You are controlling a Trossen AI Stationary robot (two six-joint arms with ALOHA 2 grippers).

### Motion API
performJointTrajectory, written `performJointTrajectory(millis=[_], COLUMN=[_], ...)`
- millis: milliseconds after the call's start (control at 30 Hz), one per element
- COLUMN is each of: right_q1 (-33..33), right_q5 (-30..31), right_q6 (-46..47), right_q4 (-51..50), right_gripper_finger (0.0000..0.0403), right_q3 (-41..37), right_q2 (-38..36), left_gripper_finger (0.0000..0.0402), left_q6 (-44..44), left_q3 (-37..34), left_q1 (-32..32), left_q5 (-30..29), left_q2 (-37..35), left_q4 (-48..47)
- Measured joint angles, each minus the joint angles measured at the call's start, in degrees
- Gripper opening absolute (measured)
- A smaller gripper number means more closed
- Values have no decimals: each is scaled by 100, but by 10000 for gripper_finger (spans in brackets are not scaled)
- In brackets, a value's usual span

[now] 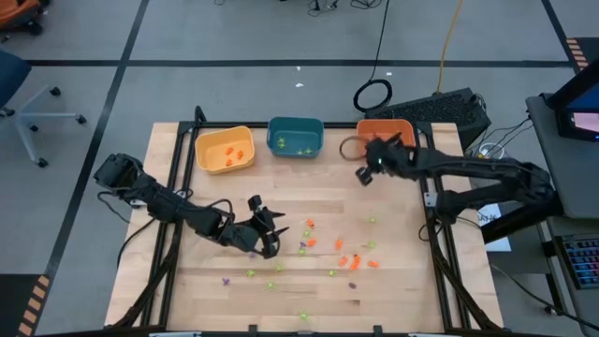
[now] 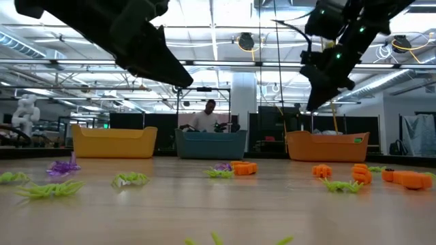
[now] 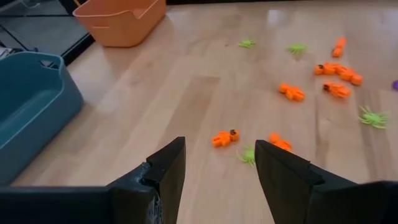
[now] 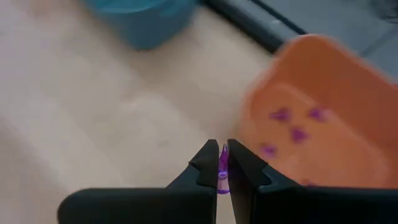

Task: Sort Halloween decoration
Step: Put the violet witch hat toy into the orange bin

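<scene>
My right jaws [image 4: 219,163] pinch a purple trinket [image 4: 222,167] just beside the orange bin [image 4: 323,118].
My left jaws [image 3: 221,168] hang open, empty, over orange and green trinkets [image 1: 348,260] scattered mid-tabletop [image 1: 187,281].

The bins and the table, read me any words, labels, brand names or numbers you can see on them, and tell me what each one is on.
None can be read.
Yellow bin, teal bin, orange bin: no lettering shows.
Table: bare wood, no markings.
Small green patch on the orange bin's front wall in the low view: too small to tell if it is text.
</scene>
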Motion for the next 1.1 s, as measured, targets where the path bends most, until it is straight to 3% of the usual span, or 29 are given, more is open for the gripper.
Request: performJointTrajectory(millis=[233, 500, 900, 1100], right_q1=[-1501, -2816, -3354, -3341], right_q5=[100, -1005, -984, -866], right_q6=[-710, -1083, -680, -787], right_q4=[127, 449, 844, 1089], right_gripper_finger=[4, 4, 9, 71], right_q3=[0, 0, 0, 0], right_q2=[216, 864, 1832, 1919], left_gripper_finger=[191, 191, 191, 191], left_q6=[11, 12, -3, -45], left_q3=[0, 0, 0, 0], left_q1=[115, 136, 136, 136], left_q5=[-1, 1, 1, 152], left_q2=[0, 0, 1, 2], left_q4=[-2, -7, -7, -9])
